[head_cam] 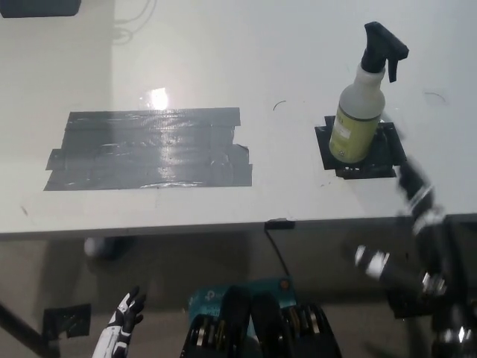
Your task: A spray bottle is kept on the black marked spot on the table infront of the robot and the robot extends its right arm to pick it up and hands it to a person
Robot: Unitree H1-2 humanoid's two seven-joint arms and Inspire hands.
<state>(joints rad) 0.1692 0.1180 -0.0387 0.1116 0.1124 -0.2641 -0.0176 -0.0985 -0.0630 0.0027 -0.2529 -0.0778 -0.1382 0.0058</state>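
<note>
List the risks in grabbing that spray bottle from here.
The spray bottle stands tall and narrow on the black marked spot, so a sideways nudge could topple it. The right hand is motion-blurred beside it, so its aim is uncertain. The trigger head could snag the fingers.

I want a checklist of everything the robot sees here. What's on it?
Surface: white table, glare spot near the tape.
Job's things: spray bottle upright on the black marked spot.
Clutter: grey tape patch on the table's left part.
Hands: right hand blurred, beside the marked spot, not holding the bottle; left hand low, below the table edge, fingers apart.
Cables: black cable hanging from the front edge.
Surroundings: dark object at the far left corner.
</note>
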